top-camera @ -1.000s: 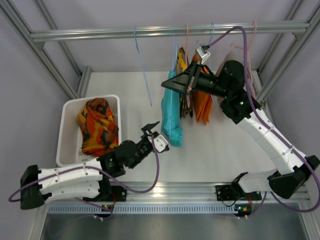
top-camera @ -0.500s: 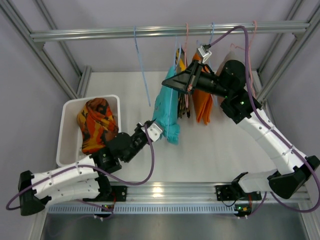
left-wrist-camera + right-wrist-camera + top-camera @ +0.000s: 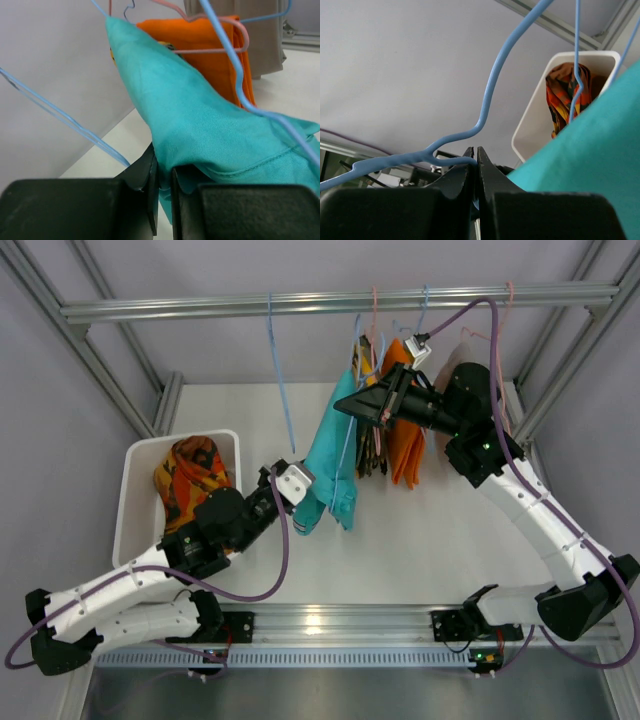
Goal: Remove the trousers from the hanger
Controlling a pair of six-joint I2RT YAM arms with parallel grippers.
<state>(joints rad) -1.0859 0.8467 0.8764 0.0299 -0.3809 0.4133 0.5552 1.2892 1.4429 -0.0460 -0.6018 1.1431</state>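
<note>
At table (image 3: pixel 430 520) centre, the teal trousers (image 3: pixel 335 455) hang slanted from a blue hanger (image 3: pixel 487 102) — the pulling-off step, I judge. The left tool (image 3: pixel 164 185) is clamped on their left edge, about midway down; the right tool (image 3: pixel 476 165) is pinched shut on the hanger wire. Next comes the left tool's release while the right holds firm. At 9 o'clock, the bin (image 3: pixel 128 500) holds the patterned trousers (image 3: pixel 192 490).
</note>
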